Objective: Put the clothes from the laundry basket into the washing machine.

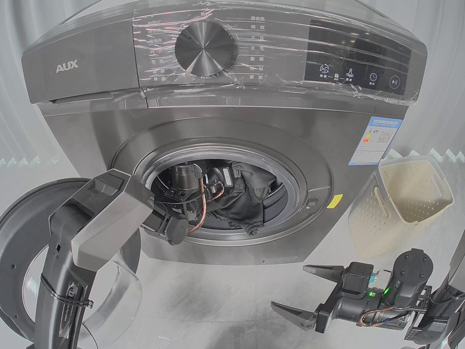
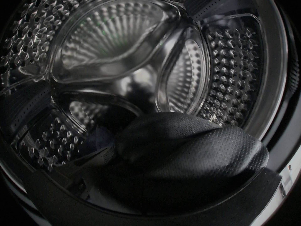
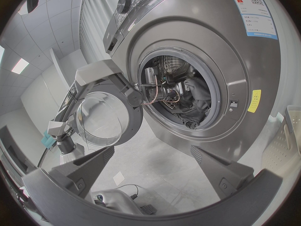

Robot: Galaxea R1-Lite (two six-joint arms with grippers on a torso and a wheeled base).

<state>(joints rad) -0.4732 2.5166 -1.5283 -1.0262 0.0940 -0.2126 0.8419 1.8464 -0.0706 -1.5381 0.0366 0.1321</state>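
Left arm [image 1: 111,214] through washing machine [image 1: 218,122] opening. Left claw [image 1: 231,179] at drum mouth, buried in dark garment [image 1: 244,197]; it stands almost fully open. Garment bunched at drum's front, part draped over door seal. Right claw [image 1: 288,287] spread wide, holding nothing, low over floor [image 1: 218,292], near cream laundry basket [image 1: 373,219] tilted beside machine. Door [image 1: 19,248] open on left side.

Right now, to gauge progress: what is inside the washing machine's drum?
A dark garment hangs over the front lip of the drum, with the left arm in beside it. The cloth hides whatever lies beneath it.
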